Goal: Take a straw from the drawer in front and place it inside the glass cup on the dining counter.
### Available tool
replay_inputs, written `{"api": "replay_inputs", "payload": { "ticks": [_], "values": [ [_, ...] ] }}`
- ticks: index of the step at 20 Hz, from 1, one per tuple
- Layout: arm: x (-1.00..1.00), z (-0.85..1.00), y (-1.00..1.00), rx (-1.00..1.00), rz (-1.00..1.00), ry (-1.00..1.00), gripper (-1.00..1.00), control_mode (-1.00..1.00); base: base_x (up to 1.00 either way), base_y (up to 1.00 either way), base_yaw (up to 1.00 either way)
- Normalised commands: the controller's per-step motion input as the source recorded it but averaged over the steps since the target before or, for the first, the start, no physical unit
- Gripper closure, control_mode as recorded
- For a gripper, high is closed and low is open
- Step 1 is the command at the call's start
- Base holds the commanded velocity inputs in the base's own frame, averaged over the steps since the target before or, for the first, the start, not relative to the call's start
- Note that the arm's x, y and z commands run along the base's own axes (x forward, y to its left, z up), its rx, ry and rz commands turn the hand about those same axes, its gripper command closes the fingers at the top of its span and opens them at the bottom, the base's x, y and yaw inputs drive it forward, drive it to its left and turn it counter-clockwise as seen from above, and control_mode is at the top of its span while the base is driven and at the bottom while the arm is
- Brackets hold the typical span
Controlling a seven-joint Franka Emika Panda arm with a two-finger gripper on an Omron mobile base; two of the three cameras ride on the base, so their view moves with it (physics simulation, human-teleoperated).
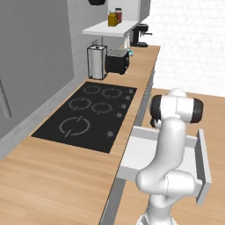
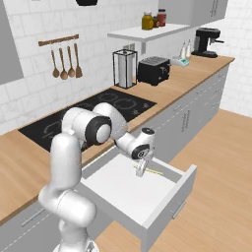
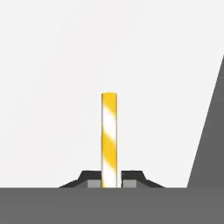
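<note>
The straw (image 3: 109, 138), striped yellow and white, lay with its long axis running straight away from the gripper (image 3: 109, 183) in the hand view. The two fingertips (image 3: 130, 176) were pinched against it partway along its length, one on each side. In the right base view the straw (image 2: 153, 172) appeared to lie flat on the white floor of the open drawer (image 2: 170, 205), toward the front panel, though it was thin and faint there. The gripper (image 2: 140, 171) pointed down into the drawer.

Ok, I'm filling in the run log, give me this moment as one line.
stage: grasp in drawer | end effector: shut on straw | straw: on drawer floor | cup placement: not yet done
</note>
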Motion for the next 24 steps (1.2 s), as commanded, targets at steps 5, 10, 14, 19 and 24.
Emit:
{"api": "replay_inputs", "payload": {
  "ticks": [5, 10, 14, 19, 24],
  "values": [
    [-0.46, 0.74, 0.00, 0.00, 0.00, -0.19, 1.00, -1.00, 0.00, 0.00, 0.00],
    [-0.47, 0.85, 0.00, -0.01, 0.00, -0.27, 1.00, -1.00, 0.00, 0.00, 0.00],
    [-0.35, 0.98, 0.00, -0.01, 0.00, -0.27, 1.00, -1.00, 0.00, 0.00, 0.00],
    [-0.32, 0.98, 0.06, 0.00, 0.00, -0.20, 1.00, -1.00, 0.00, 0.00, 0.00],
    [-0.28, 0.99, 0.14, -0.01, 0.00, -0.17, 1.00, -1.00, 0.00, 0.00, 0.00]
  ]
}}
